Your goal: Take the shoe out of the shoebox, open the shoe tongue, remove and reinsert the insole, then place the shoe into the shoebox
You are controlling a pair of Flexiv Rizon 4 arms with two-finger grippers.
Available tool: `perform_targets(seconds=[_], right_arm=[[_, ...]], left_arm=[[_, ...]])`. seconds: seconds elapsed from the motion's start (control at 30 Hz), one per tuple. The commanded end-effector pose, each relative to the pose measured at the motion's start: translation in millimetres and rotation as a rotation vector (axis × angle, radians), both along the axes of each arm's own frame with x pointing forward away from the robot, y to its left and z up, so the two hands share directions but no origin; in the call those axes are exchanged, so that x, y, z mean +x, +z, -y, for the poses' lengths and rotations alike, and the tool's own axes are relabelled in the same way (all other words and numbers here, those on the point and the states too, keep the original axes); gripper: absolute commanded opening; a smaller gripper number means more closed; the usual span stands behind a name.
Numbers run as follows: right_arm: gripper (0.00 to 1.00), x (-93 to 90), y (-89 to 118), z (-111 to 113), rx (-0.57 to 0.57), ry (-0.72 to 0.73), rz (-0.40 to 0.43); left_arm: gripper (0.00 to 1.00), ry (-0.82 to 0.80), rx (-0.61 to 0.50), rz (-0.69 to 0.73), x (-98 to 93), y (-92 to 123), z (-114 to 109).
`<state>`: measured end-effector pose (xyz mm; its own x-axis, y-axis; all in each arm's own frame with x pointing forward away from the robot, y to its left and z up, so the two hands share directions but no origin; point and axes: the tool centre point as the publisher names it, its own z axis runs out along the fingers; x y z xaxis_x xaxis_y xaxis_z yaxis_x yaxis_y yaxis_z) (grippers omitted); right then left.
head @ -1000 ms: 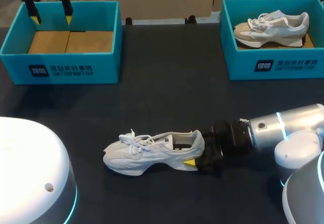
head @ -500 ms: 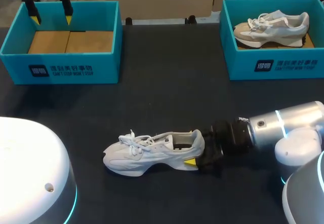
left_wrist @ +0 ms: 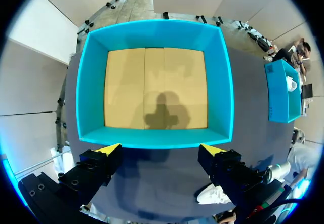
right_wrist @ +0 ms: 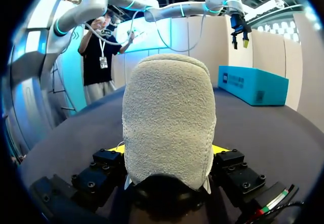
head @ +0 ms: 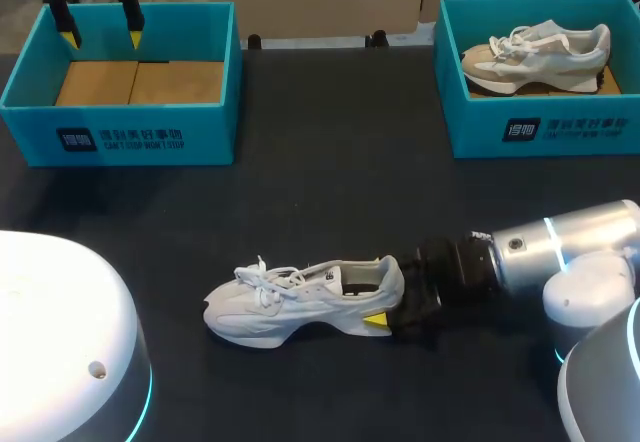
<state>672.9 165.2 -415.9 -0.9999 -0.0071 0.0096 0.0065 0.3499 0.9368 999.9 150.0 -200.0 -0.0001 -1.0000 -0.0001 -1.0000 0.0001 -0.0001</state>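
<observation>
Close to the robot's side of the dark table [head: 330,192] lies the white sneaker [head: 300,302], out of its box, sole down. The right gripper [head: 395,312] is at the sneaker's heel [right_wrist: 167,112]. Seen from that wrist, the padded heel fills the space between the two fingers, with a yellow tip touching it on either side, so I take it as clamped on the heel.

I'd judge the sneaker light, with a soft upper that gives under pressure and a stiffer sole. The heel looks like the soundest place to grip it, because it is firm enough not to collapse. The laces [head: 262,274] lie loose over the forefoot and could snag a fingertip. The tongue (tucked under those laces and hard to make out from where I stand) would want a gentle pinch at its free edge. The insole will likely be thin and floppy.

Farther back, well beyond the sneaker's toe, sits the empty shoebox [head: 120,137]. The left gripper [left_wrist: 159,149] hangs above it with its fingers spread wide and nothing between them. Well beyond the sneaker's heel, a second shoebox [head: 540,127] holds a beige sneaker [head: 535,57].
</observation>
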Motion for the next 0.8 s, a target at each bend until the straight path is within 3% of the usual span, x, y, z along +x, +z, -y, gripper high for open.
perform_targets(seconds=[0.03,0.27,0.57,0.8], right_arm=[[0.00,-0.2,-2,0,-0.003,0.000,0.000],[0.00,-0.2,-2,0,-0.003,0.000,0.000],[0.00,-0.2,-2,0,-0.003,0.000,0.000],[0.00,-0.2,-2,0,-0.003,0.000,0.000]], left_arm=[[1.00,0.000,0.000,0.000,0.1,0,0],[1.00,0.000,0.000,0.000,0.1,0,0],[1.00,0.078,0.005,-0.111,-38.0,1,6],[1.00,0.133,-0.025,-0.134,-91.1,1,28]])
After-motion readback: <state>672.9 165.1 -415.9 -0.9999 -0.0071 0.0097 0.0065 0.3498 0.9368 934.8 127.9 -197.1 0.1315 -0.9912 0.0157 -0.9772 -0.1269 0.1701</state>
